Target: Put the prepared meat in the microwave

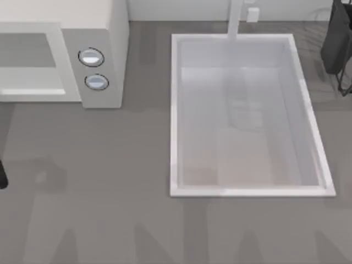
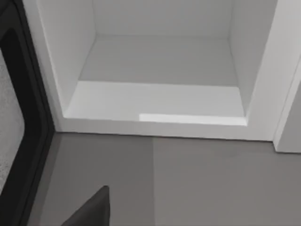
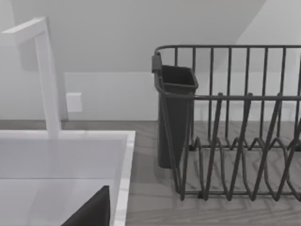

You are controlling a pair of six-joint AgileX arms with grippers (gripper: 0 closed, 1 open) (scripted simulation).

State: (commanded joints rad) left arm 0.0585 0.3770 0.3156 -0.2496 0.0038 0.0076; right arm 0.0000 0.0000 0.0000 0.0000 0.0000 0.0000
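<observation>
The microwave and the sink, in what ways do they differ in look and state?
The microwave is a boxy appliance standing on the counter at the top view's left; the sink is a basin sunk into the counter, right of it.
The microwave opens at its front, its cavity bare with the dark door swung aside; the sink opens upward.
The microwave carries two round knobs; the sink has a faucet.
Both are white and rectangular.

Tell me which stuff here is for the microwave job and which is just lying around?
For the job: microwave, door open; left gripper facing its cavity.
Just there: sink, tap, dish rack, right gripper near the sink.
</observation>
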